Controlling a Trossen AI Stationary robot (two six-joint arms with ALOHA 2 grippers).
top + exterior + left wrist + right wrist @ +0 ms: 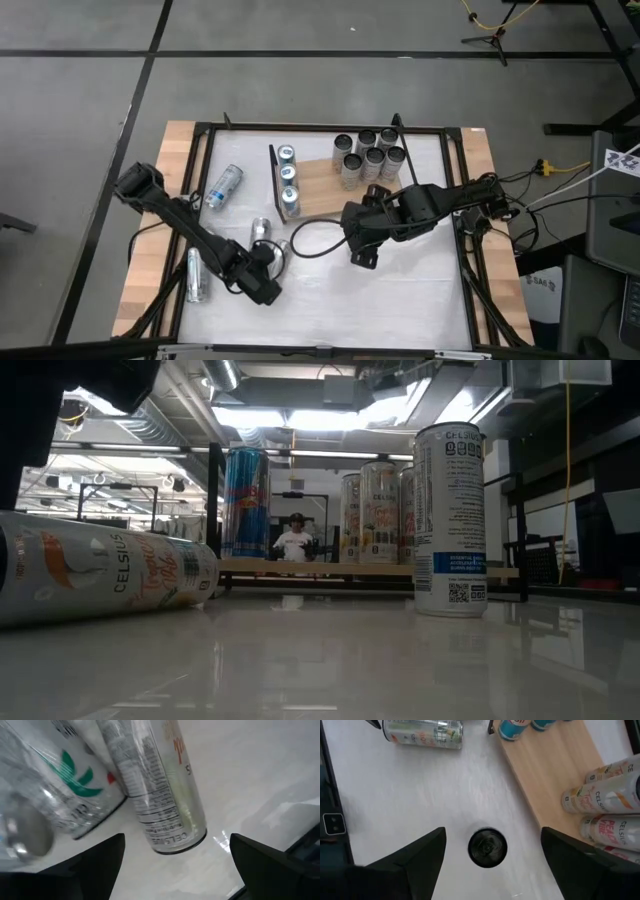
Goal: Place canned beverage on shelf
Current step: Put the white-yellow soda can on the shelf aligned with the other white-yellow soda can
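Observation:
The shelf point(320, 190), a light-brown board, lies at the table's far middle. A row of blue cans point(289, 175) stands on it at its left end and a cluster of pale cans point(368, 155) at its far right. My left gripper point(265, 255) points down, open, over a white Celsius can point(165, 805) that lies on its side on the table. Its fingers stand to either side without touching. A second can point(55, 790) with green leaf marks is beside it. My right gripper point(492, 832) hangs open above the dark top of an upright can.
One can point(224, 187) lies on its side left of the shelf, and another point(195, 275) lies near the table's left edge. A black cable point(310, 240) loops on the white top between the arms. A black frame point(205, 150) borders the table.

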